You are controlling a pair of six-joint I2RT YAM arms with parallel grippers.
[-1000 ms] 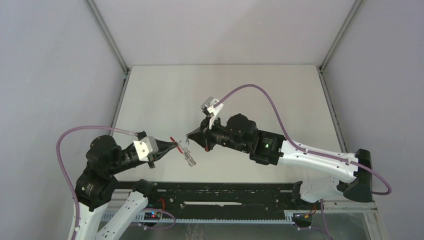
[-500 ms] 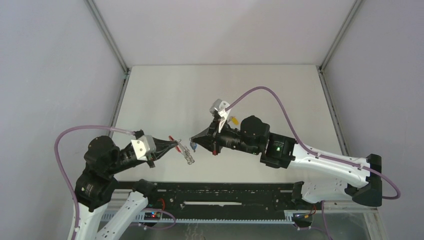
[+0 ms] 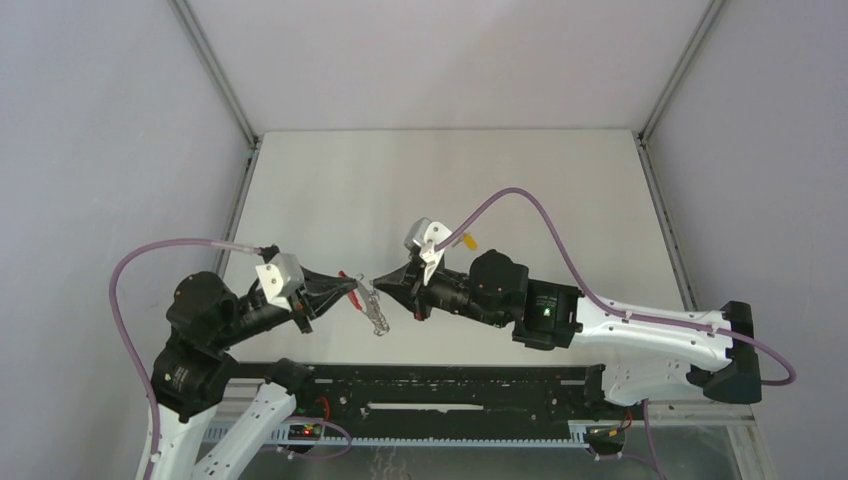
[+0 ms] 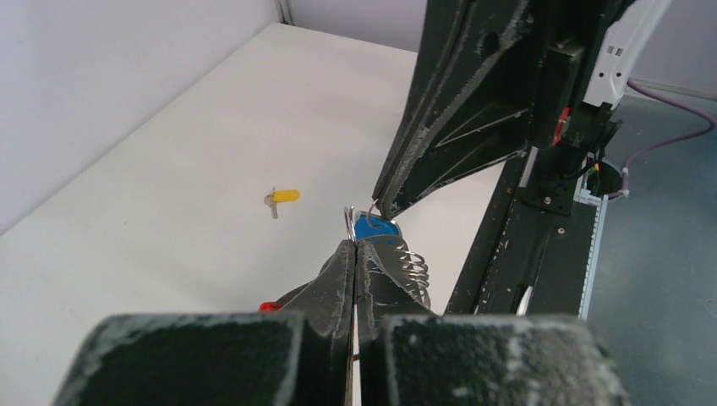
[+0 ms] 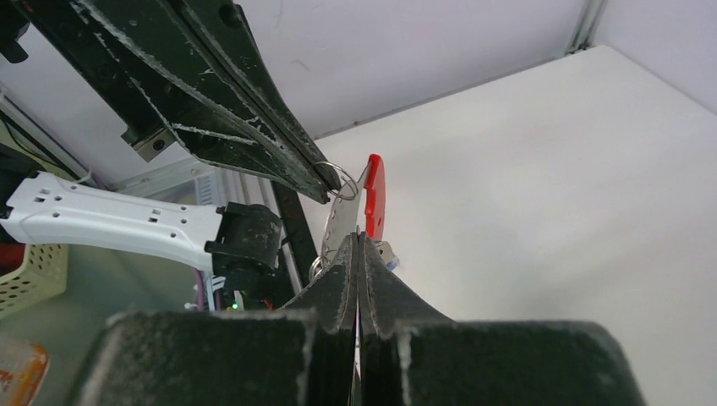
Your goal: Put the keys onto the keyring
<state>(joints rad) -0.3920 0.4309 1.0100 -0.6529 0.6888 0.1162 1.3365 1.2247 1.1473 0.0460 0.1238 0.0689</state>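
Observation:
My left gripper point(image 3: 357, 285) is shut on the keyring point(image 3: 378, 316) and holds it above the table. The red tag point(image 5: 374, 196) sticks up beside the thin metal ring point(image 5: 342, 180), and the grey chain point(image 4: 413, 270) hangs below. My right gripper point(image 3: 376, 281) is shut on the blue key point(image 4: 374, 228), tip to tip with the left fingers point(image 5: 254, 110). The key's blue head hangs by the right fingertips. Only a sliver of blue point(image 5: 391, 261) shows past the right gripper point(image 5: 358, 240). The yellow key point(image 3: 467, 240) lies on the table behind the right arm.
The white table point(image 3: 420, 180) ends at grey walls on the left, back and right. A black rail point(image 3: 440, 390) with the two arm bases runs along the near edge. Purple cables point(image 3: 520, 200) arch over both arms.
The right gripper drew back to the right with the blue key, then came left again toward the ring. The left gripper rose slightly with the keyring.

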